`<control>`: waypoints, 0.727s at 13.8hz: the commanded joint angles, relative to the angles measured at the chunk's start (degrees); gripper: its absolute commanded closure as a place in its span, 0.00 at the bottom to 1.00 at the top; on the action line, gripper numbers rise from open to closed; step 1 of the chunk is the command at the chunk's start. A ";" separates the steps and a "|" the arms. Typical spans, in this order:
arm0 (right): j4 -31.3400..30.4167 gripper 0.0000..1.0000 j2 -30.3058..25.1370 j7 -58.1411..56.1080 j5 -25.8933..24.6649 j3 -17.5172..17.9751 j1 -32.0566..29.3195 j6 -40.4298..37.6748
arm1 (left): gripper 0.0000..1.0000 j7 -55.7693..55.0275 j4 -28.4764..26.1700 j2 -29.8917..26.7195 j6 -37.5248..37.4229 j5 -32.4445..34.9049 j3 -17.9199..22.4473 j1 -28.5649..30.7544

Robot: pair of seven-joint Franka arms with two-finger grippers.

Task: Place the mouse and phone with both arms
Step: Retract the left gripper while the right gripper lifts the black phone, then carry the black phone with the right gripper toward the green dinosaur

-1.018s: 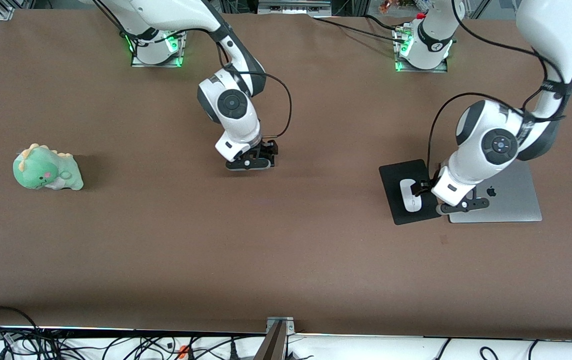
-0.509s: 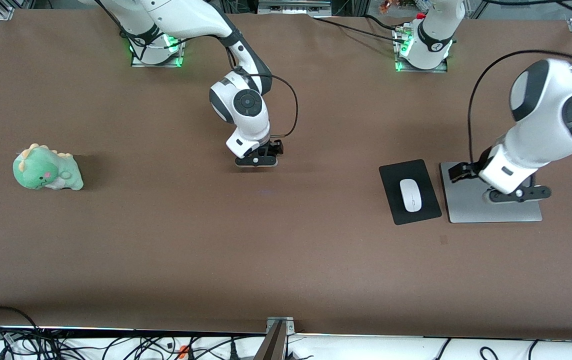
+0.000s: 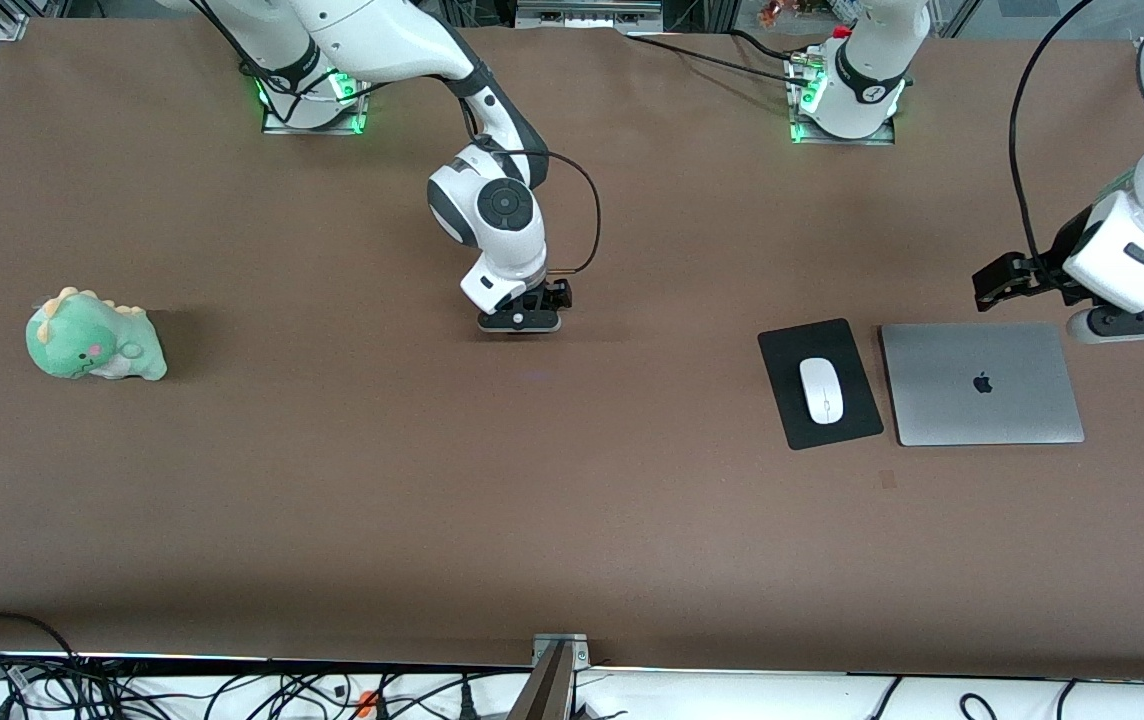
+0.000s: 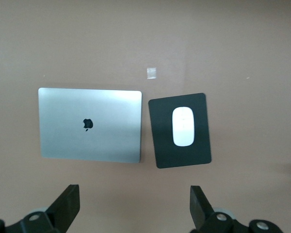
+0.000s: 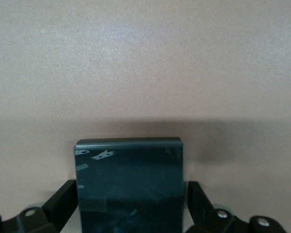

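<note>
The white mouse (image 3: 821, 390) lies on the black mouse pad (image 3: 790, 425), and it also shows in the left wrist view (image 4: 183, 126) on the pad (image 4: 161, 148). My left gripper (image 3: 1002, 280) is open and empty, raised over the table by the laptop's edge, at the left arm's end; its wrist view (image 4: 135, 190) shows bare table between the fingers. My right gripper (image 3: 550, 297) is low over the middle of the table. It is open around the black phone (image 5: 130, 160), which sits between the fingers (image 5: 131, 187). The phone is hidden in the front view.
A closed grey laptop (image 3: 982, 385) lies beside the mouse pad, toward the left arm's end; it also shows in the left wrist view (image 4: 89, 124). A green dinosaur plush (image 3: 92, 335) sits at the right arm's end. Cables hang along the table's near edge.
My left gripper rose and pulled away past the laptop. My right gripper shifted slightly toward the left arm's end.
</note>
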 commanded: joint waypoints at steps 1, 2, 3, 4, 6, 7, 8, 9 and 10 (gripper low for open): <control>-0.28 0.18 0.31 1.32 -1.43 -0.74 0.87 0.97 | 0.00 2.02 1.48 -1.60 -3.38 -1.96 0.63 -0.25; -0.19 0.27 0.31 1.15 -1.43 -1.01 0.87 0.88 | 0.00 1.93 1.83 -2.39 -4.52 -2.75 2.03 -1.55; -0.02 0.41 0.31 0.97 -1.43 -1.01 0.79 0.53 | 0.00 1.93 1.92 -3.10 -5.58 -4.50 6.05 -4.44; 0.25 0.51 0.23 0.62 -1.43 -1.10 0.78 0.44 | 0.00 1.93 1.93 -4.15 -6.20 -6.43 11.22 -8.56; 1.12 0.59 -0.47 -1.30 -1.52 -2.05 0.43 -1.91 | 0.00 2.02 1.93 -4.51 -7.08 -6.98 19.85 -16.30; 3.13 0.59 -0.82 -3.58 -1.52 -2.85 0.35 -6.02 | 0.00 2.02 1.84 -5.03 -7.08 -6.98 23.19 -19.38; 5.15 0.62 -1.18 -6.30 -1.34 -3.99 0.26 -10.50 | 0.00 2.02 1.84 -5.21 -7.35 -6.98 26.18 -21.93; 6.56 0.62 -1.61 -9.89 -0.99 -5.56 0.17 -14.02 | 0.00 2.11 1.75 -5.30 -7.61 -7.06 29.26 -25.00; 6.92 0.62 -2.32 -14.19 -0.55 -6.88 -0.61 -15.71 | 0.00 2.11 1.31 -5.82 -7.52 -7.06 32.34 -27.99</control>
